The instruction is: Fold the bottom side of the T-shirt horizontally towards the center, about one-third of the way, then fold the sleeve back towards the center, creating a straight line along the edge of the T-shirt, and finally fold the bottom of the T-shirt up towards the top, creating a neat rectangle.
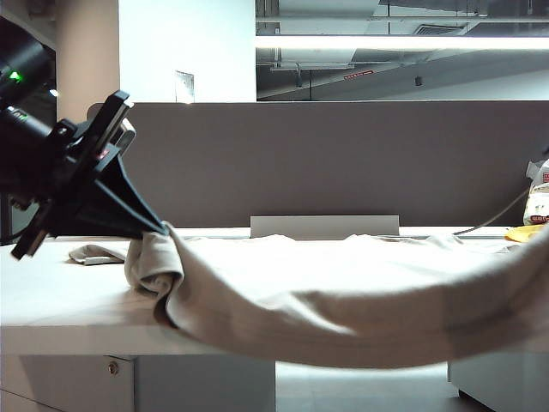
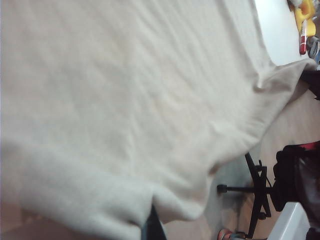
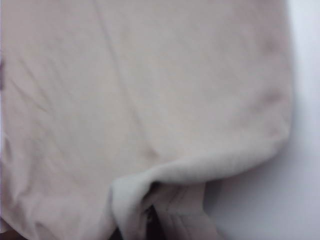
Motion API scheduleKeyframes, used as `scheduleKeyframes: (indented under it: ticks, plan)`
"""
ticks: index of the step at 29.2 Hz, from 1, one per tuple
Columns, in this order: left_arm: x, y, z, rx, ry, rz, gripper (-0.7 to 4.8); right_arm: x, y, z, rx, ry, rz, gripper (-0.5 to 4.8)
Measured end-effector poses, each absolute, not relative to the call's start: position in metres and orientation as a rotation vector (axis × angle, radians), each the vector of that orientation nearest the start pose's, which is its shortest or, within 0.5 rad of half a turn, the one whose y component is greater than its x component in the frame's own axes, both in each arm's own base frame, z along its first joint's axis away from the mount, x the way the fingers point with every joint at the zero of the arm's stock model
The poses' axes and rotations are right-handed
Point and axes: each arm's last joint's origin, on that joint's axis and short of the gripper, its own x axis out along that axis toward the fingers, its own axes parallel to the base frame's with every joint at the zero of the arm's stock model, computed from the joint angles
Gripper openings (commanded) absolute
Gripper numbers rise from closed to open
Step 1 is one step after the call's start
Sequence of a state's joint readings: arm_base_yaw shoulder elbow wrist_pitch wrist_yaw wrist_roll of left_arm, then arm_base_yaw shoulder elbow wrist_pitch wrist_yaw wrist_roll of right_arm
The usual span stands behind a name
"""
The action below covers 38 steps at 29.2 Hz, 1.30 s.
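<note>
White table [image 1: 51, 300]: both pincers, left [image 1: 163, 228] and right [image 3: 150, 217], clamp the T-shirt [image 1: 343, 283]; only the left wrist view shows a chair [image 2: 257, 192].

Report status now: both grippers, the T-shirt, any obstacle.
Left gripper shut on T-shirt, lifted. Right gripper shut on shirt too. Hem sags off table front. Nothing blocking.

The T-shirt [image 1: 343, 283] is soft, matt beige cloth; the table [image 1: 60, 296] is smooth white.
</note>
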<state>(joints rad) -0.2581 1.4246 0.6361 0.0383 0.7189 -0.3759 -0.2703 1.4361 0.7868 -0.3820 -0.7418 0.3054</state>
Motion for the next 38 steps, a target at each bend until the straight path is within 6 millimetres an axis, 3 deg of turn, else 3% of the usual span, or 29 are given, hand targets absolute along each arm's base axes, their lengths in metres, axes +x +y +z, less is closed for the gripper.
scheduleKeyframes:
  ticks: [8,19,27,32,38]
  plan:
    - [0.264,-0.088,0.195,-0.474,0.844,-0.746,-0.06,0.271,-0.054,0.212,0.759,0.906,0.313,-0.03]
    - [0.274,-0.085,0.205,-0.345,0.741,-0.582,-0.06,0.28,-0.057,0.219,0.726,0.817,0.274,-0.03]
    - [0.278,-0.084,0.209,-0.3,0.686,-0.509,-0.06,0.293,-0.059,0.204,0.768,0.816,0.255,-0.03]
    - [0.287,-0.085,0.223,-0.285,0.63,-0.498,-0.06,0.304,-0.059,0.194,0.775,0.836,0.26,-0.03]
    - [0.302,-0.088,0.233,-0.265,0.606,-0.482,-0.06,0.319,-0.057,0.199,0.751,0.804,0.282,-0.03]
